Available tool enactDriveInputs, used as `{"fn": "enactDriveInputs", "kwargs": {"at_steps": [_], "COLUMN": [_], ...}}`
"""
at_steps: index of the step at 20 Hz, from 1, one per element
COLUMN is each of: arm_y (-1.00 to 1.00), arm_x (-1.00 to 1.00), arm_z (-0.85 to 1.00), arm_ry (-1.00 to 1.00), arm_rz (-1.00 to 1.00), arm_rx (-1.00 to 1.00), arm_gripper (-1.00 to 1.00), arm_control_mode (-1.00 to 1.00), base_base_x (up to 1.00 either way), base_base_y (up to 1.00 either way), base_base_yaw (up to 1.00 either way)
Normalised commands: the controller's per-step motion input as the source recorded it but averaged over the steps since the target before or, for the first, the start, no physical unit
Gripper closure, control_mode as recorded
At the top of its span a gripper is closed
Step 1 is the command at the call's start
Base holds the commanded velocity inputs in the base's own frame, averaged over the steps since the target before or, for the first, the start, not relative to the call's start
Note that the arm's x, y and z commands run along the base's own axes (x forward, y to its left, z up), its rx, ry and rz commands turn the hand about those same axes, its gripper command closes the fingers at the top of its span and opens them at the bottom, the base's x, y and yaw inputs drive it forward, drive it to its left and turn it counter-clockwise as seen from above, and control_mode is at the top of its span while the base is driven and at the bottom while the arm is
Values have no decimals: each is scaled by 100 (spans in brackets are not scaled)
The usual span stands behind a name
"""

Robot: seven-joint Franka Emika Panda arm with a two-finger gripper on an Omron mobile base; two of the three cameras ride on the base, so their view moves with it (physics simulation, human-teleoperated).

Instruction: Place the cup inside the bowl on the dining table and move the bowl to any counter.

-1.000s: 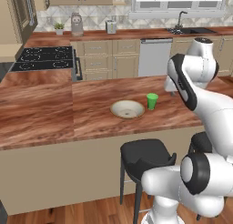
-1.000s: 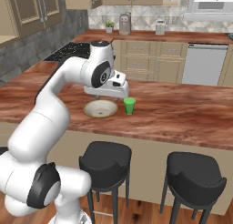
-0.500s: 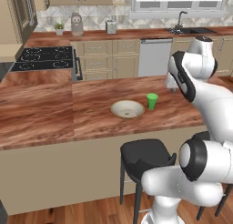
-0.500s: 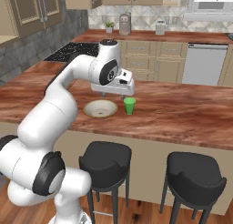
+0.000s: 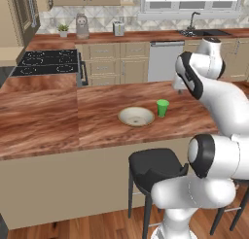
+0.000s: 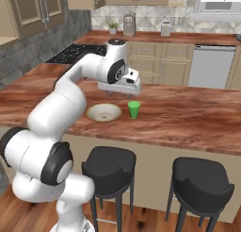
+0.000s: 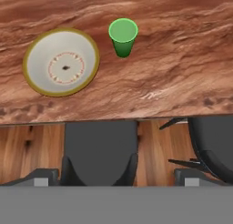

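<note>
- Cup (image 5: 162,107): small bright green tumbler, upright, mouth up, on the table (image 5: 97,121). I see it centre-right in the left base view, just right of the bowl (image 5: 136,116) and not touching it. In the hand view the cup (image 7: 123,36) sits at upper centre with nothing inside.
- Bowl: wide, shallow, cream inside with a tan rim, flat on the table. In the hand view the bowl (image 7: 62,62) lies at upper left, a faint ring pattern and a dark speck at its middle. In the right base view the bowl (image 6: 104,112) is left of the cup (image 6: 134,109).
- Hand (image 6: 123,91): mine, raised above the table behind the bowl and cup at centre of the right base view, touching neither. Fingers spread wide, nothing between them; the finger tips (image 7: 43,175) rise at the bottom of the hand view.
- Table: long reddish-brown wood-grain top on a beige base; its near edge crosses the middle of the hand view.
- Stools (image 6: 109,163): black round seats below the table's near edge, two in the lower half of the right base view.
- Far worktop (image 5: 146,36): along the top of the left base view, with a black sink and faucet (image 5: 193,19) at upper right, a cooktop (image 5: 46,62) at upper left.
</note>
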Motion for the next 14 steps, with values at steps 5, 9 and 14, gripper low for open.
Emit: {"fn": "enactDriveInputs", "kwargs": {"at_steps": [5, 9, 14], "arm_y": [0, 0, -1], "arm_x": [75, 69, 50], "arm_z": [0, 0, -12], "arm_ry": [0, 0, 0], "arm_rz": [0, 0, 0], "arm_rx": [1, 0, 4], "arm_gripper": [-100, -100, -100], "arm_control_mode": [-100, -100, -100], "base_base_x": [0, 0, 0], "base_base_y": [0, 0, 0], "base_base_yaw": [0, 0, 0]}}
